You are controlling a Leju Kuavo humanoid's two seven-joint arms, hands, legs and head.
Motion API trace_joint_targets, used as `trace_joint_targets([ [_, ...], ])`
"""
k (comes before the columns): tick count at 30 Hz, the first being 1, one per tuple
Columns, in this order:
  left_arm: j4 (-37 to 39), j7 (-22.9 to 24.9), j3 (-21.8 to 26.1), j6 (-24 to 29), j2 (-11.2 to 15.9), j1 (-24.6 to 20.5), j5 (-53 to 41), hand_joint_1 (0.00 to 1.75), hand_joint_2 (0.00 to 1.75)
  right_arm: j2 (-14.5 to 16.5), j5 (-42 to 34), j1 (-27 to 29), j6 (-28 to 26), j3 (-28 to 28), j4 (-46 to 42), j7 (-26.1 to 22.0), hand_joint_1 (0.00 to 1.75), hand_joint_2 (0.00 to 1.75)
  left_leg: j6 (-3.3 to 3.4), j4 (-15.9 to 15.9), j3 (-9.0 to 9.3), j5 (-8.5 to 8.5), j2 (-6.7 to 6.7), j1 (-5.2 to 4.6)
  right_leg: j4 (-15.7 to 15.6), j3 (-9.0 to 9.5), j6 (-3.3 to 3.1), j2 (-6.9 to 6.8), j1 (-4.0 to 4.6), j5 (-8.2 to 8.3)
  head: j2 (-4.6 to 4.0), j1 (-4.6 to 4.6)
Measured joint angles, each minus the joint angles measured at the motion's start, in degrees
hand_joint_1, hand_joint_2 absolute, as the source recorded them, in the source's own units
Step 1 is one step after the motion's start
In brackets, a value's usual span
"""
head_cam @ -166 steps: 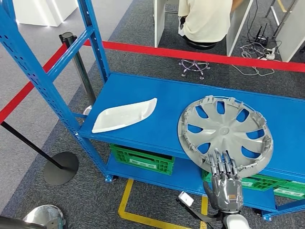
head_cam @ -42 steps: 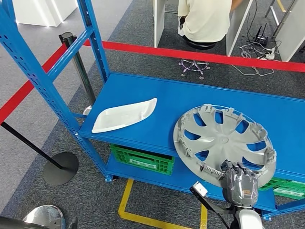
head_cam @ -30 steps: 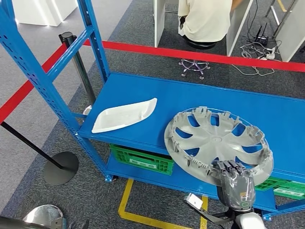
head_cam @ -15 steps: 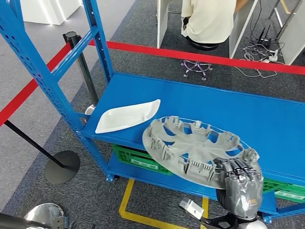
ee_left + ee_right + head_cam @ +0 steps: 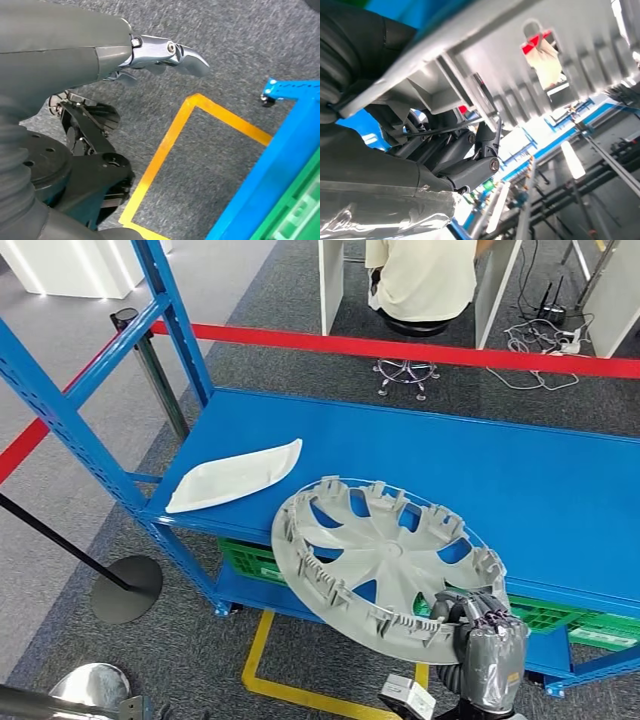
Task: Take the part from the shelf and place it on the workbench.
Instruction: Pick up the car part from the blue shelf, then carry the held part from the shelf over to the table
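Right hand [image 5: 489, 648] grips the hubcap [image 5: 377, 565] by its near rim, tilted, half off the blue shelf [image 5: 528, 480] (left hand [image 5: 166, 52] holds nothing, fingers extended). Removal step; next: clear the edge, carry to workbench.

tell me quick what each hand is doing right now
Left hand: holds nothing, fingers apart, hanging above the floor.
Right hand: grips the near rim of the grey hubcap, which juts off the blue shelf.
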Motion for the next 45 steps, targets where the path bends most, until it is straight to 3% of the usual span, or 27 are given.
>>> trace_joint_targets([
  [2,0.0,0.0,0.0,-0.1,0.0,-0.1,-0.5,0.0,1.75,0.1,-2.2,0.7,0.0,0.5,-0.1,-0.1,1.75,1.75,0.86,-6.5,3.89,3.56,0.0,-0.38,0.0,-0.58,0.08,0.06,0.27,0.74,0.0,-0.01],
  [4,0.0,0.0,0.0,-0.2,-0.1,-0.4,-0.9,0.0,1.75,0.1,-4.0,1.3,0.0,0.9,-0.4,-0.1,1.75,1.75,1.23,-13.2,7.47,5.72,0.02,-0.82,0.0,-1.08,0.51,0.13,0.47,1.53,0.0,-0.01],
  [5,0.0,0.0,0.0,-0.2,-0.1,-0.5,-1.0,0.0,1.75,0.1,-4.4,1.5,0.0,1.1,-0.5,-0.1,1.75,1.75,1.22,-14.7,8.06,6.0,0.0,-1.0,-0.1,-1.23,0.83,0.14,0.49,1.96,0.01,-0.03],
  [8,0.0,0.0,0.0,-0.2,-0.3,-0.5,-1.2,0.0,1.75,0.0,-5.4,2.0,0.0,1.3,-0.7,-0.1,1.75,1.75,1.66,-15.4,7.09,7.19,0.04,-1.19,-0.7,-1.62,2.0,0.12,0.18,2.93,0.01,0.03],
  [10,0.0,0.1,0.0,-0.2,-0.3,-0.4,-1.6,0.0,1.75,-0.1,-6.8,2.5,0.0,1.5,-1.0,-0.1,1.75,1.75,2.39,-15.6,6.04,8.48,0.15,-1.04,1.6,-2.76,2.57,0.12,0.08,-0.14,0.01,0.26],
  [12,0.0,0.1,0.0,-0.3,-0.4,-0.4,-1.8,0.0,1.75,-0.2,-8.1,2.8,0.0,1.7,-1.3,-0.1,1.75,1.75,2.79,-15.6,4.72,9.61,0.2,-1.04,8.3,-4.57,2.87,0.1,0.07,-5.86,0.0,0.6],
  [13,0.0,0.1,0.0,-0.3,-0.4,-0.4,-2.0,0.0,1.75,-0.2,-8.6,2.9,0.0,1.8,-1.5,-0.1,1.75,1.75,2.83,-15.5,3.99,10.19,0.25,-1.08,11.9,-5.16,2.97,0.11,0.08,-7.82,0.0,0.73],
  [14,0.0,0.1,0.0,-0.3,-0.4,-0.4,-2.1,0.0,1.75,-0.2,-9.0,3.0,0.0,1.9,-1.6,-0.1,1.75,1.75,2.83,-15.5,3.27,10.76,0.3,-1.12,14.2,-5.07,3.01,0.11,0.09,-8.5,0.0,0.77],
  [16,0.0,0.1,0.0,-0.3,-0.5,-0.4,-2.3,0.0,1.75,-0.3,-9.7,3.2,0.0,2.0,-2.0,-0.1,1.75,1.75,2.68,-15.4,1.98,11.79,0.37,-1.16,12.8,-1.85,2.94,0.11,0.09,-6.8,0.0,0.8],
  [17,0.0,0.1,0.0,-0.3,-0.6,-0.4,-2.3,0.0,1.75,-0.3,-9.9,3.2,0.0,2.1,-2.2,-0.1,1.75,1.75,2.53,-15.4,1.5,12.23,0.37,-1.16,9.1,1.22,2.85,0.09,0.09,-5.65,0.0,0.79],
  [19,0.0,0.1,0.0,-0.4,-0.7,-0.4,-2.5,0.0,1.75,-0.3,-10.2,3.3,0.0,2.3,-2.6,-0.1,1.75,1.75,2.01,-15.3,0.85,13.03,0.41,-1.24,1.2,7.0,2.6,-0.05,0.26,-5.41,0.01,0.73],
  [21,0.0,0.1,0.0,-0.4,-0.8,-0.5,-2.8,0.0,1.75,-0.3,-10.4,3.7,0.0,2.4,-3.0,0.0,1.75,1.75,1.35,-15.3,0.58,13.79,0.52,-1.2,-2.2,8.67,2.1,-0.07,0.57,-6.17,0.01,0.76],
  [23,0.0,0.1,0.0,-0.4,-0.9,-0.4,-3.2,0.0,1.75,-0.3,-10.7,4.3,0.0,2.4,-3.5,0.0,1.75,1.75,0.59,-15.3,0.36,14.32,0.63,-1.02,-2.4,7.69,1.2,0.11,0.63,-5.44,0.0,0.9],
  [24,0.0,0.1,-0.1,-0.4,-1.0,-0.4,-3.3,0.0,1.75,-0.3,-10.8,4.6,0.0,2.5,-3.7,0.0,1.75,1.75,0.23,-14.9,-0.01,13.65,0.64,-0.96,-2.4,7.32,0.7,0.22,0.56,-4.88,0.0,0.91],
  [26,0.0,0.1,-0.1,-0.4,-1.0,-0.4,-3.7,0.0,1.75,-0.3,-11.3,5.0,0.0,2.6,-4.3,-0.1,1.75,1.75,-0.27,-11.1,-1.58,9.47,0.61,-0.87,-2.6,6.28,-0.04,0.48,0.35,-3.51,0.0,0.71],
  [28,0.0,0.1,-0.3,-0.5,-1.0,-0.5,-4.0,0.0,1.75,-0.3,-11.8,5.4,0.0,2.7,-5.1,0.0,1.75,1.75,-0.52,-3.8,-3.79,4.22,0.6,-0.82,-2.5,4.66,-0.25,0.96,0.37,-2.12,0.0,0.39],
  [30,0.0,0.1,-0.5,-0.6,-1.0,-0.7,-4.5,0.0,1.75,-0.3,-12.2,5.9,0.0,2.7,-5.6,0.0,1.75,1.75,-0.52,0.4,-3.9,2.97,0.57,-0.82,-2.4,2.83,-0.07,1.65,0.4,-0.74,0.0,0.34],
  [32,0.0,0.1,-0.7,-0.7,-0.9,-0.8,-5.0,0.0,1.75,-0.3,-12.4,6.3,0.0,2.7,-6.1,0.0,1.75,1.75,-0.23,-3.3,-0.07,5.46,0.11,-0.8,-2.4,1.17,0.23,2.57,0.39,0.63,0.0,0.34],
  [34,0.0,0.1,-1.2,-0.7,-0.9,-1.0,-5.4,0.0,1.75,-0.3,-12.7,6.6,0.0,2.7,-6.6,0.0,1.75,1.75,0.22,-11.5,5.92,6.76,-2.05,-0.71,-2.3,-0.19,0.7,3.55,0.42,1.96,0.0,0.34],
  [35,0.1,0.1,-1.4,-0.7,-0.9,-1.1,-5.6,0.0,1.75,-0.2,-12.8,6.7,0.0,2.7,-6.9,0.0,1.75,1.75,0.42,-14.6,7.88,6.71,-2.98,-0.72,-2.3,-0.63,1.02,4.01,0.44,2.66,0.0,0.34],
  [36,0.1,0.1,-1.5,-0.7,-0.9,-1.2,-5.7,0.0,1.75,-0.2,-12.9,6.8,0.0,2.7,-7.1,0.0,1.75,1.75,0.66,-16.4,8.87,6.47,-3.53,-0.82,-2.5,-0.94,1.38,4.44,0.4,3.37,0.01,0.27],
  [38,0.1,0.3,-1.7,-0.7,-1.0,-1.2,-5.9,0.0,1.75,-0.2,-13.3,7.0,0.0,2.7,-7.4,0.0,1.75,1.75,1.35,-16.9,8.4,7.11,-2.57,-1.05,-3.1,-1.41,2.18,5.23,0.18,4.65,0.01,0.21],
  [40,0.1,0.6,-1.8,-0.7,-1.0,-1.2,-6.1,0.0,1.75,-0.2,-13.8,7.3,0.0,2.6,-7.5,0.0,1.75,1.75,2.3,-17.0,7.5,8.3,-1.22,-1.05,-2.0,-2.43,2.72,3.95,0.02,2.84,-0.01,0.5],
  [41,0.1,0.6,-1.8,-0.7,-1.0,-1.1,-6.2,0.0,1.75,-0.2,-14.0,7.5,0.0,2.6,-7.5,0.0,1.75,1.75,2.65,-17.0,6.85,8.97,-0.49,-1.0,0.4,-3.34,2.91,2.66,-0.01,0.2,-0.01,0.71],
  [43,0.1,0.8,-1.9,-0.6,-1.0,-1.0,-6.4,0.0,1.75,-0.2,-14.2,7.6,0.0,2.6,-7.5,0.0,1.75,1.75,2.95,-17.0,5.3,10.23,0.9,-1.11,8.1,-5.29,3.34,0.68,-0.03,-5.92,-0.01,1.09],
  [44,0.1,0.9,-1.9,-0.6,-1.0,-0.9,-6.5,0.0,1.75,-0.2,-14.2,7.6,0.0,2.6,-7.5,0.0,1.75,1.75,2.94,-16.9,4.42,10.89,1.67,-1.15,11.8,-5.77,3.56,0.36,-0.05,-7.59,0.0,1.15],
  [45,0.1,1.1,-1.9,-0.6,-1.0,-0.9,-6.6,0.0,1.75,-0.2,-14.2,7.6,0.0,2.6,-7.5,0.0,1.75,1.75,2.87,-16.8,3.55,11.51,2.45,-1.17,14.0,-5.46,3.71,0.24,-0.07,-7.76,0.0,1.17],
])
